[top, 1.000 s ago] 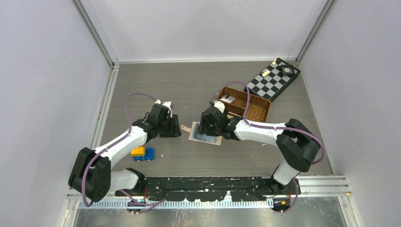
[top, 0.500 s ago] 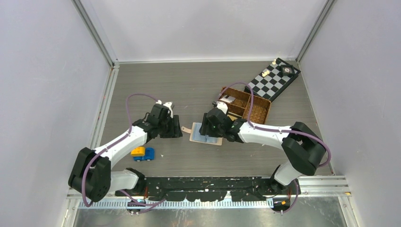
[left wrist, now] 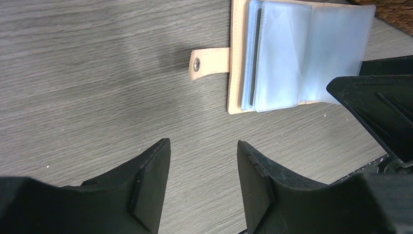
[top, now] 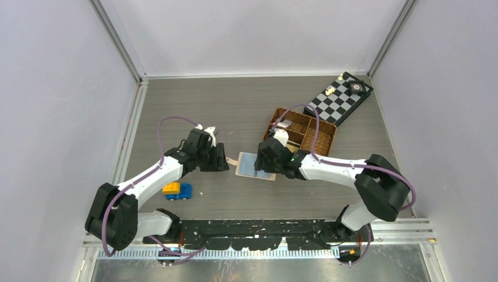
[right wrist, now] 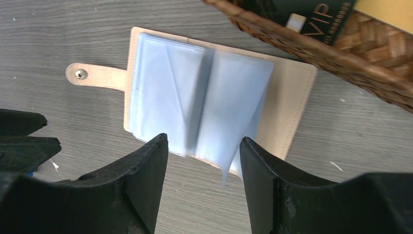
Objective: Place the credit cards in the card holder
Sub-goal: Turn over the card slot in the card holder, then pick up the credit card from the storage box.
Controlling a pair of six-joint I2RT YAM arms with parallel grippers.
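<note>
Tabletop [top: 235, 106] grey woodgrain, pale walls [top: 59, 88]; card holder [top: 255, 166] spread flat; left gripper [left wrist: 202, 144], right gripper [right wrist: 203, 139] agape, empty.

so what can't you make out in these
card holder, top view: right side hidden under the right pincer
black card in the basket, right wrist view: cut off by the top edge and basket rim
what the sleeves hold, wrist views: cloudy plastic hides it

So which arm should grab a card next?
Probably right: the right gripper is open beside the basket with the cards; the left gripper sits left of the wallet, farther from them.
</note>
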